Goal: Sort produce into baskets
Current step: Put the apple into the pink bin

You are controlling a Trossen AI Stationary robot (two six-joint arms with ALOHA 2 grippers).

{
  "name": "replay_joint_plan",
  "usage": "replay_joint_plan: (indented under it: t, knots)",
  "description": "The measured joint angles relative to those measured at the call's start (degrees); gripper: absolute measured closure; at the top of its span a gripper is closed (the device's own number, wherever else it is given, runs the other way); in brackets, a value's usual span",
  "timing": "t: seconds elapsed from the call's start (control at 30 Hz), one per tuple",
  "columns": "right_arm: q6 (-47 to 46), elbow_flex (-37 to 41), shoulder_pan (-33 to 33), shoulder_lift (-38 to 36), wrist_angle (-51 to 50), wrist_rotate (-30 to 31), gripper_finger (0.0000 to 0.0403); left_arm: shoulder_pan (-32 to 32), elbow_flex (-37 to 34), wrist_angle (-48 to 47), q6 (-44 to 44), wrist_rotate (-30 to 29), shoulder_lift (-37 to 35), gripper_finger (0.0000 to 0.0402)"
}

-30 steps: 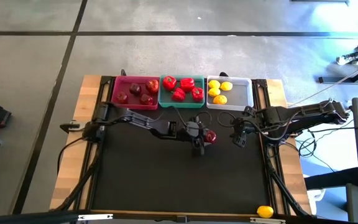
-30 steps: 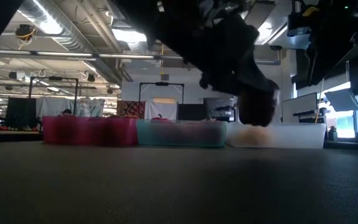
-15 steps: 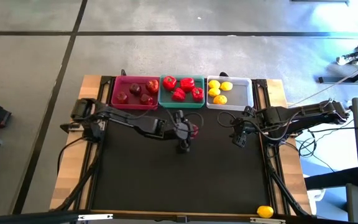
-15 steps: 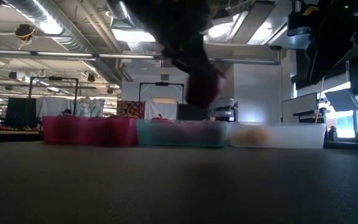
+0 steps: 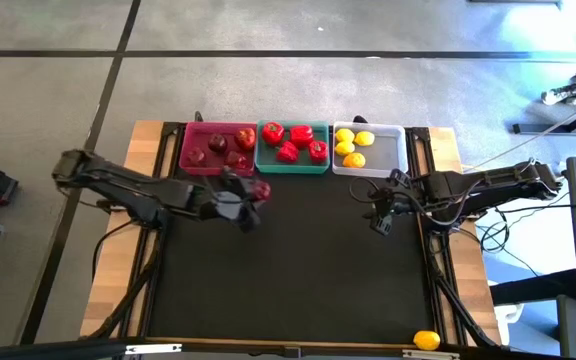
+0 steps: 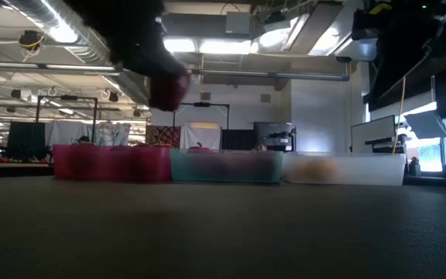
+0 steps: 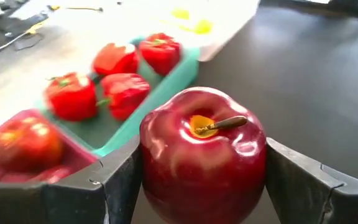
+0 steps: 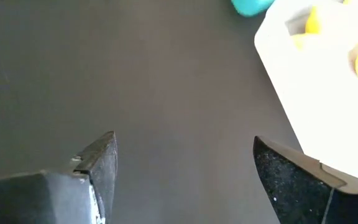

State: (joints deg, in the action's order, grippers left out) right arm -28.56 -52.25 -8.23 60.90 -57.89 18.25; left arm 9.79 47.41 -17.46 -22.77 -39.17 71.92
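Note:
My left gripper (image 5: 249, 197) is shut on a dark red apple (image 7: 201, 155), which hangs in the air just in front of the pink basket (image 5: 200, 170). The pink basket holds other apples. Beside it, the teal basket (image 5: 293, 167) holds red peppers and the white basket (image 5: 396, 150) holds lemons. In the low view the apple (image 6: 167, 87) floats well above the mat. My right gripper (image 5: 380, 215) stands open over the mat near the white basket, with nothing between its fingers (image 8: 98, 168). My left gripper pinches the apple by two opposite sides (image 7: 151, 162), one finger (image 7: 114, 183) on each. The fingers come from the table's left, slanting downward. The apple is lifted clear of the mat, its stem end (image 7: 219, 124) turned up toward the wrist camera.
One lemon (image 5: 426, 340) lies alone at the table's near right corner. The three baskets stand in a row along the far edge. The black mat (image 5: 298, 280) stretches from the baskets to the near edge.
My left gripper has carried the apple from the mat's middle toward the table's left and far edge, rising as it went. It now hangs close to the pink basket, and the wrist has turned on the way. The hold on the apple has stayed the same.

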Motion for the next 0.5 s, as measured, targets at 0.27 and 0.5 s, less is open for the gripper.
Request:
replay_joint_plan:
  t: [0.27,0.5]
  knots:
    - [0.5,0.0,0.0,0.1,1.6,2.4,0.0104,-0.3,-7.9,-3.7,-6.4,-10.0,-13.2,0.0123]
    - [0.5,0.0,0.0,0.1,1.7,4.8,0.0104,-4.3,-13.5,-7.3,-16.6,-18.6,-17.7,0.0123]
